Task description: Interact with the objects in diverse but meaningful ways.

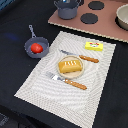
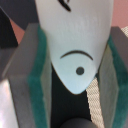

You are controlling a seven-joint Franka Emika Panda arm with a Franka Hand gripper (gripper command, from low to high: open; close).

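Wrist view, smooth pale fish (image 2: pixel 75 45) pinched between green-padded gripper (image 2: pixel 75 75) fingers

Gripper (image 2: pixel 75 75): two broad, flat-sided fingers (image 2: pixel 27 85) in matte grey, seen only in the wrist view. Each finger's inner face carries a teal-green pad (image 2: pixel 37 95) with a slightly rough, fibrous-looking edge. No cables, screws or markings visible.
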